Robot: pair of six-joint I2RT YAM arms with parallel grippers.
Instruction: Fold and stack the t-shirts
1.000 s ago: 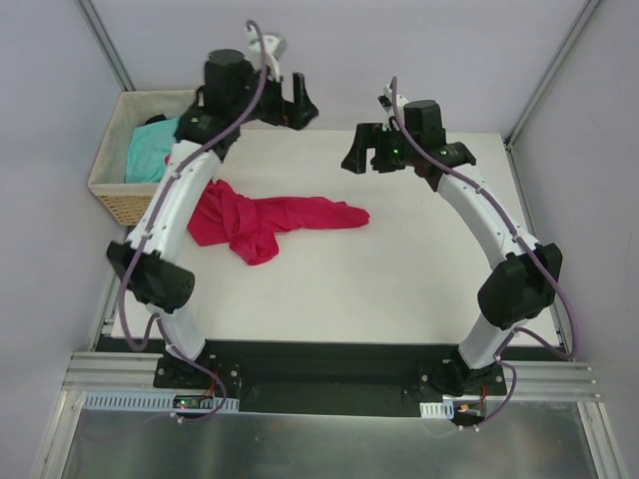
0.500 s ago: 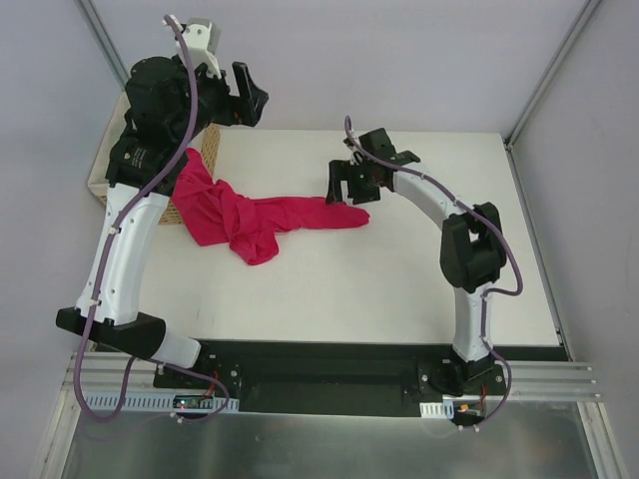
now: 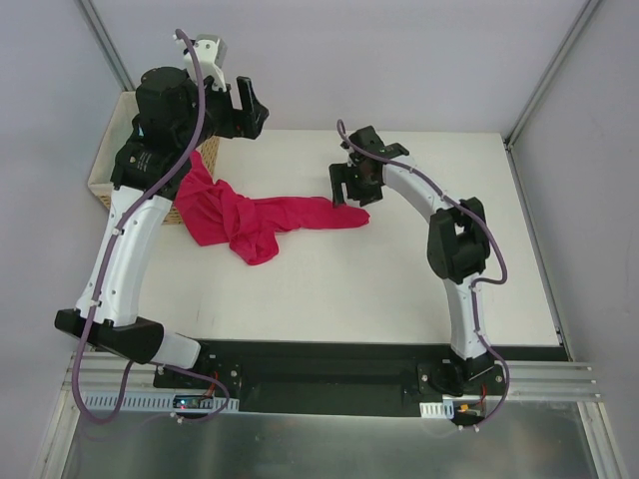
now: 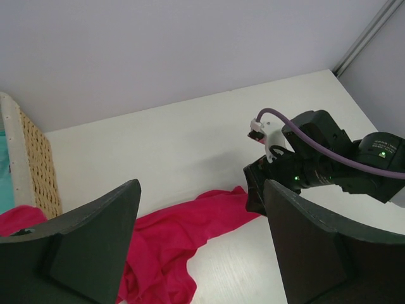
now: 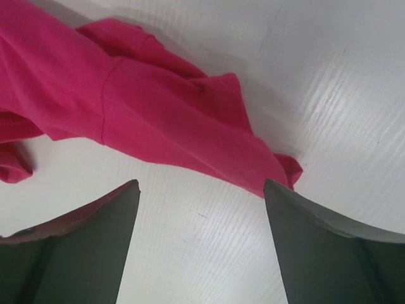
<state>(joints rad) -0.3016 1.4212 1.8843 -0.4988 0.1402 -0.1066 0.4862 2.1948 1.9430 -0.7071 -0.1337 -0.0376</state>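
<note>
A crimson-pink t-shirt (image 3: pixel 265 218) lies crumpled in a long strip on the white table (image 3: pixel 399 269), and its left end rests by the wicker basket. My right gripper (image 3: pixel 344 192) hangs open just above the shirt's right tip; in the right wrist view (image 5: pixel 201 247) bare table shows between its fingers and the pink cloth (image 5: pixel 158 107) lies just beyond them. My left gripper (image 3: pixel 255 110) is raised high over the back left, open and empty (image 4: pixel 199 253), pointing nearly level across the table. A sliver of the turquoise t-shirt (image 4: pixel 4 183) shows inside the basket.
The wicker basket (image 3: pixel 98 188) stands at the table's left edge, mostly hidden behind my left arm; its woven wall (image 4: pixel 41 164) shows in the left wrist view. Grey walls close off the back and sides. A black rail (image 3: pixel 319 364) runs along the near edge.
The right arm has dropped from mid-air down to the shirt's right tip. The left arm has swung left and back over the basket. Both grippers' jaws have narrowed slightly.
</note>
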